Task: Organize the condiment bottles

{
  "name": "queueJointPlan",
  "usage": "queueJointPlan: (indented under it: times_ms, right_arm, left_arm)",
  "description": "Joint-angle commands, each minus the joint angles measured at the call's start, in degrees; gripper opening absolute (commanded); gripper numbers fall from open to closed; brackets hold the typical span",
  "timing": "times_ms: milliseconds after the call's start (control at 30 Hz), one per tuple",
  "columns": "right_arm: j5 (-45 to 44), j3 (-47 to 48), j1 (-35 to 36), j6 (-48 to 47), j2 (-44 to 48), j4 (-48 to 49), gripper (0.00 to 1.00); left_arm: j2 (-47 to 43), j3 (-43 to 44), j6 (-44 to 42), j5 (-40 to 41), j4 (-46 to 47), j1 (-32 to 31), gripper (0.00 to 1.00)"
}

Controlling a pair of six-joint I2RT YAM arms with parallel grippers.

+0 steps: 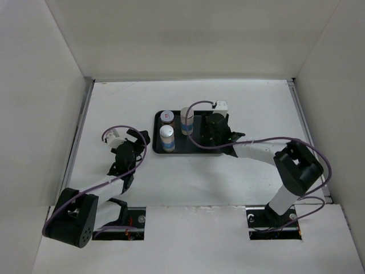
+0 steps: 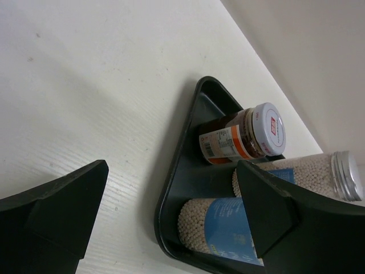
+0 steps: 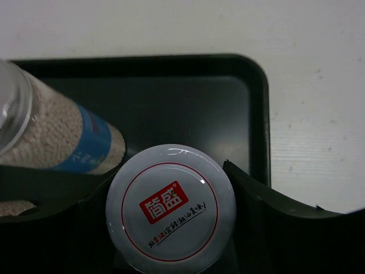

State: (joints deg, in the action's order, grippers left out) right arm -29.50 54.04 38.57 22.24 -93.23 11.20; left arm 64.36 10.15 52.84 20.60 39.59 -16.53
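We judge placing: white-lidded jar in black tray | right hand clamped on it | left hand apart | next: release, lift clear

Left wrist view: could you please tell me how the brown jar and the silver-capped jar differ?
The brown jar is short, with dark contents and a white, red-marked lid; the silver-capped jar is taller, holds pale beads and has a ribbed metal cap. Both stand in the black tray.

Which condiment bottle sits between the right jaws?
The red-logo white-lidded jar in the right half of the tray; its twin stands free at the left.
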Motion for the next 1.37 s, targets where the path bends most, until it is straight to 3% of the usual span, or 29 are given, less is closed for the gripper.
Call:
queueJointPlan:
  times_ms: [0,167,333,600,767,1067,1333]
  right_arm:
    - [-1.53,3.70,1.11,-0.79,-1.42,6.38,0.61]
    - [-3.20,3.09,2.96,-1.84,-3.62,6.64,0.69]
    - [-3.82,1.16,3.84,-2.73,-1.70,6.64,1.00]
    - [-4.69,-8.94,3.49,-2.47,18.06,8.40,1.00]
    - [-14.26,-18.51,1.30,5.17,26.51,9.18,1.00]
    - [-12.70,-23.54,-3.90,11.42,25.90,9.71,1.00]
    - [-11.90,-23.72,-3.72,11.25,23.80,11.56,1.00]
  left_arm:
    - [-1.86,-0.22,-0.98,2.42,1.54,-0.47,1.00]
    - [-1.43,-0.05,-0.90,2.34,1.45,-0.38,1.00]
    - [-2.57,0.22,-0.81,2.69,-0.21,-0.21,1.00]
    - [-4.77,3.90,1.12,8.48,-13.11,0.32,1.00]
    - [-3.27,8.65,3.33,8.14,-21.74,1.99,1.00]
    - [-2.05,24.72,-1.68,5.50,-39.14,2.52,1.00]
    - [-0.90,30.10,-2.56,5.94,-44.42,2.87,1.00]
